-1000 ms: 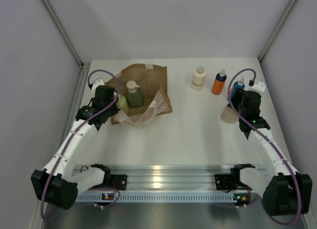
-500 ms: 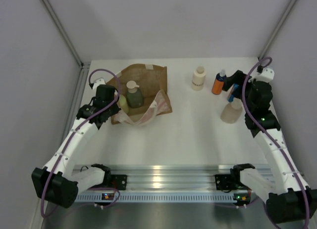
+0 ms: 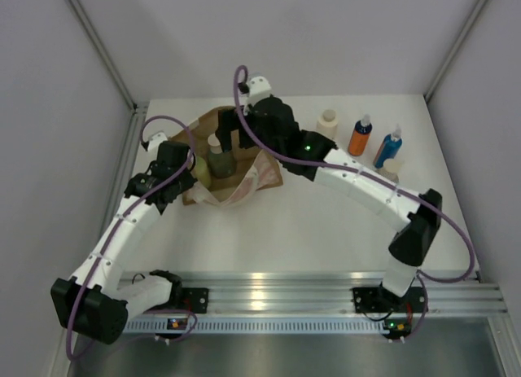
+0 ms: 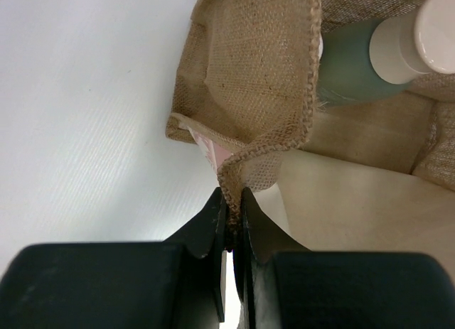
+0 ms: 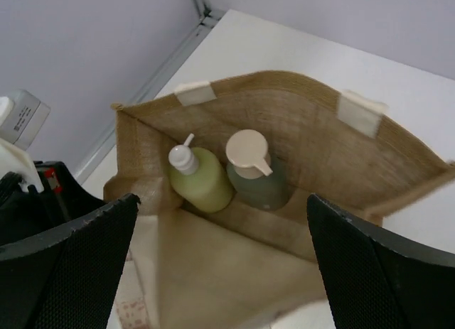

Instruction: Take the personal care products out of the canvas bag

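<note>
The canvas bag (image 3: pixel 248 123) lies open at the back left. A grey-green bottle (image 5: pixel 257 181) and a yellow-green bottle (image 5: pixel 204 184) stand inside it; both also show in the top view, grey-green (image 3: pixel 219 160) and yellow-green (image 3: pixel 201 174). My left gripper (image 4: pixel 233 205) is shut on the bag's rim at its left corner (image 3: pixel 190 173). My right gripper (image 5: pixel 224 272) is open and empty, hovering above the bag's mouth (image 3: pixel 235 138). A cream bottle (image 3: pixel 327 124), an orange bottle (image 3: pixel 360 137) and a blue bottle (image 3: pixel 389 147) stand on the table at the back right. A beige bottle (image 3: pixel 391 173) is partly hidden behind the right arm.
The bag's cream handles and pale front panel (image 3: pixel 242 186) lie toward the near side. A metal post and side walls (image 3: pixel 122 149) close in the table on the left and right. The right arm stretches across the table's middle.
My right arm has left the blue bottle standing beside the orange one and swung left across the table to above the bag. The left gripper has kept its hold.
</note>
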Tool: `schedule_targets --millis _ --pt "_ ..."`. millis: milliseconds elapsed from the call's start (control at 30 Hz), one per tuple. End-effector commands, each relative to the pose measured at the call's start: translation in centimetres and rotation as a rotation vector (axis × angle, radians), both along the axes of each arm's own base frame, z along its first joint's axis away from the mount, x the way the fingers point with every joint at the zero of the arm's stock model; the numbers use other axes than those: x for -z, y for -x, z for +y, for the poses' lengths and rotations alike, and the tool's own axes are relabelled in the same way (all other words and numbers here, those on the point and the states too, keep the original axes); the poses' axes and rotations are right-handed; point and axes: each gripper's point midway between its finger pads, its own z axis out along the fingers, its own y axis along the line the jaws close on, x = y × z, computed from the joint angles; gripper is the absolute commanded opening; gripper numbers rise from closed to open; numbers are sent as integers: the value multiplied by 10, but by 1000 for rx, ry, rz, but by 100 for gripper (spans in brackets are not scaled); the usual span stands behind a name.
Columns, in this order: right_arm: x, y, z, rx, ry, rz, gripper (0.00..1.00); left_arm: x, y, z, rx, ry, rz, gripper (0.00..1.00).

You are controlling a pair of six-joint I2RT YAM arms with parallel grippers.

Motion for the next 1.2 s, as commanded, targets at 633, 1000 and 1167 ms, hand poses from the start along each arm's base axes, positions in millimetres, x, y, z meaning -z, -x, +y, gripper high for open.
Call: schedule_targets --millis 633,1000,1167 --pt "113 -78 82 -320 292 -20 96 5 25 8 -62 12 100 0" --pt "161 -93 96 -388 296 30 93 4 23 10 -42 -16 107 0" --pt "168 -97 105 -406 269 17 88 5 23 8 -27 -21 114 0"
